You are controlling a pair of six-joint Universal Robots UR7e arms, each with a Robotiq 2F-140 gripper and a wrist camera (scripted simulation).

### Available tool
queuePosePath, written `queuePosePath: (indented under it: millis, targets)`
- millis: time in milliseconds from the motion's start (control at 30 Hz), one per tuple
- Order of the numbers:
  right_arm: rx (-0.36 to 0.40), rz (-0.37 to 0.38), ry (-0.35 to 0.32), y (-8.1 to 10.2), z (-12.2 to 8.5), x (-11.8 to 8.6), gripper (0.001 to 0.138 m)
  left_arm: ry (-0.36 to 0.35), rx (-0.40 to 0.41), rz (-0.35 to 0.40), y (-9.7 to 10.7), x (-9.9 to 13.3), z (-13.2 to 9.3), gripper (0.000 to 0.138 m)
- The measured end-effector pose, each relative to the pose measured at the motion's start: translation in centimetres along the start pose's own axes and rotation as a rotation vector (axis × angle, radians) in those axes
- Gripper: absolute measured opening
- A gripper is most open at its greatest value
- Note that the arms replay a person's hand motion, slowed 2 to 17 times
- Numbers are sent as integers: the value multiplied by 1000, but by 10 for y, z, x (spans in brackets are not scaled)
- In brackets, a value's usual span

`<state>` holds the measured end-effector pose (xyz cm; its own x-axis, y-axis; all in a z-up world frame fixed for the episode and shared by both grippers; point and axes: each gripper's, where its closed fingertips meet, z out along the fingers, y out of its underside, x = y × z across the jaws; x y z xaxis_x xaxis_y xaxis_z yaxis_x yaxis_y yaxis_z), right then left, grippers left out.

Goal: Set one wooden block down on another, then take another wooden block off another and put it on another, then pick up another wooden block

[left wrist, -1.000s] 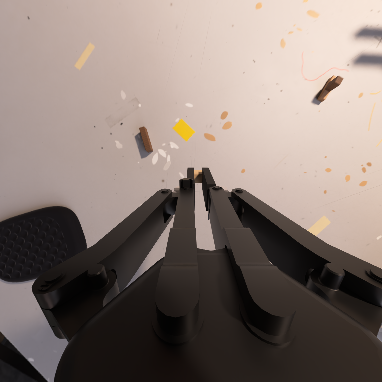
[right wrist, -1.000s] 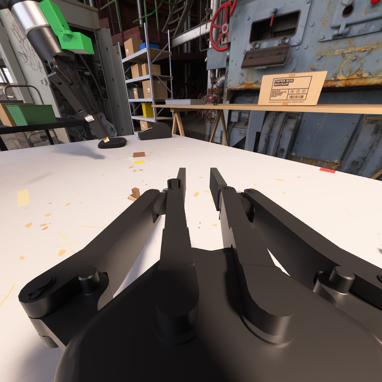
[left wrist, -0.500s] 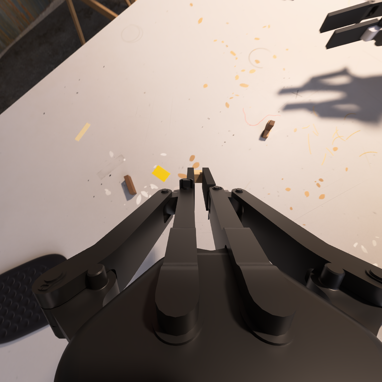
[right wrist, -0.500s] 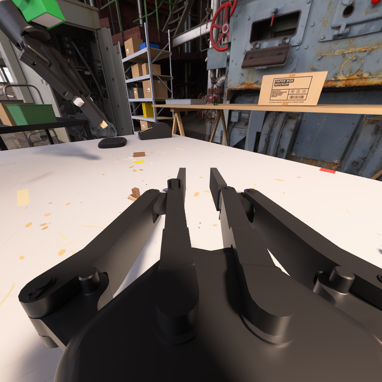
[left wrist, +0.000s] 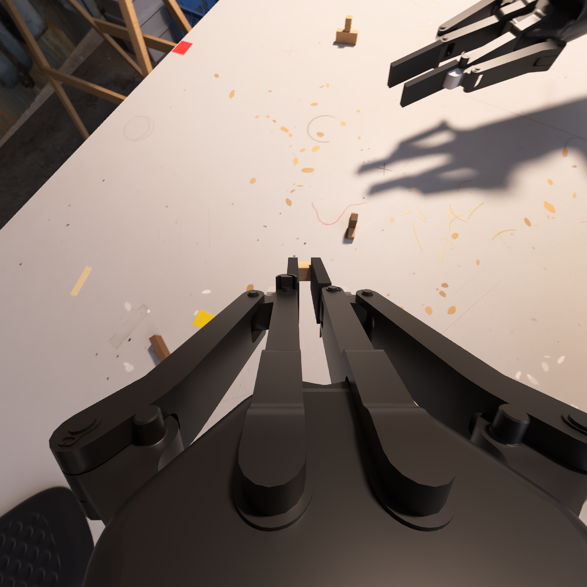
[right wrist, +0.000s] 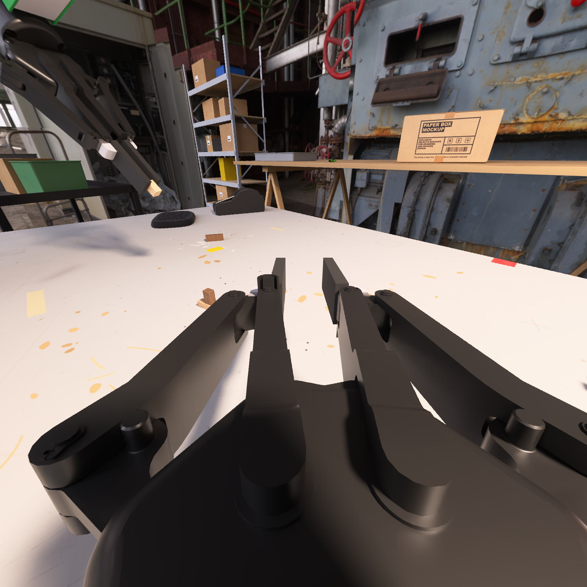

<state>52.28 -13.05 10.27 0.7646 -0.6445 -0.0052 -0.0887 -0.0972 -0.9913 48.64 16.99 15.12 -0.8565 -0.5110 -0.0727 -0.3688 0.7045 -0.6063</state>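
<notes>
Left gripper fingers clamp a pale block aloft, right gripper fingers apart and empty — two stacks stand on the table, so probably the last pick-up is in hand.

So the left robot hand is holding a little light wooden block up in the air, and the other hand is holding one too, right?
Not quite. The left gripper does hold a light wooden block above the table, but the right gripper holds nothing: the right wrist view shows its fingers apart with only bare table between them.
</notes>
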Motion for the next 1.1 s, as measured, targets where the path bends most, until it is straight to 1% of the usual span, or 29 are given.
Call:
queuePosePath:
  millis: [333, 500, 867, 1100]
  targets:
    - [5, -1, 0, -1, 0, 0, 31, 73, -15, 97, -20, 36, 30, 11]
    - [8, 0, 0, -1, -1, 0, 31, 125, -29, 134, -27, 55, 49, 11]
    - [15, 3, -2, -2, -1, 0, 31, 234, -75, 197, -34, 93, 91, 11]
    - [19, 6, -3, -2, -2, 0, 31, 270, -114, 210, -34, 108, 116, 11]
